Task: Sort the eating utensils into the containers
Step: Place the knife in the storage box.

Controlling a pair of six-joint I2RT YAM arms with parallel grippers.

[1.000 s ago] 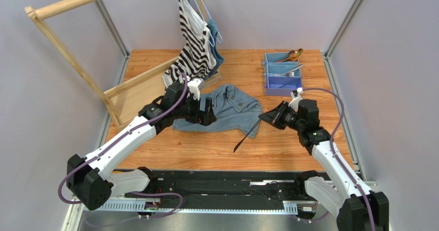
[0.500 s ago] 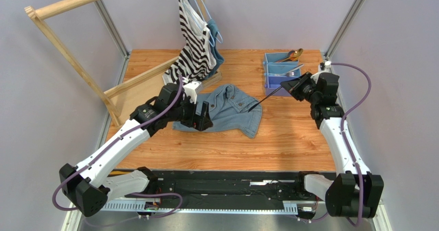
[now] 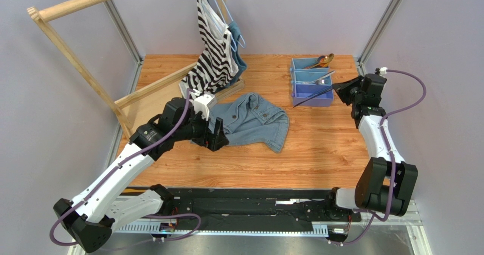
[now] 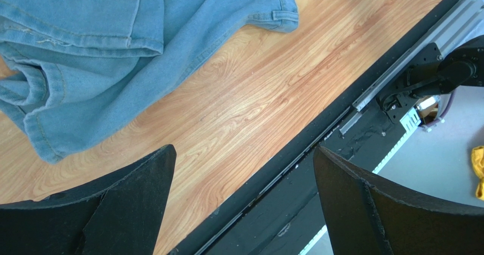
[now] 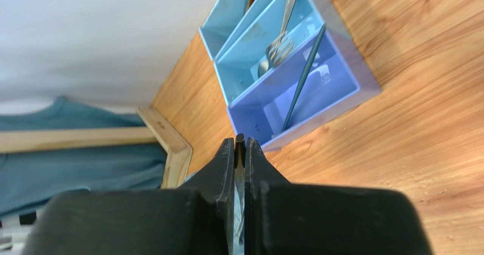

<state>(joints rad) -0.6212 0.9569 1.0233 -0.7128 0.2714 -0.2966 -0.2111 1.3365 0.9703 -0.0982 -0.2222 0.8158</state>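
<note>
Left hand: the left gripper hangs well above the table, right by the blue jean shirt. Its two fingers are spread wide and it holds nothing.
Tray: the light blue tray sits at the far right of the table. It has three slots.
Back slot: spoons poke out of it.
Middle slot: a silver fork lies in it.
Front slot: the dark knife slants across this slot. Its left end is at the front left corner and its right end is up by the fingers.
Right hand: the right gripper is just to the right of the tray. Its fingers are pinched tight on the right end of the knife.
How the knife feels: I think it is light, hard and stiff, so it will not bend. It is thin and smooth, so it could slip or swing in the pinch.
Where to hold it: on its flat sides. Holding near one end works for tipping it into a slot. Holding nearer the middle would stop it swinging.
Step now: it looks like the knife is ready to be let go into the front slot.
</note>
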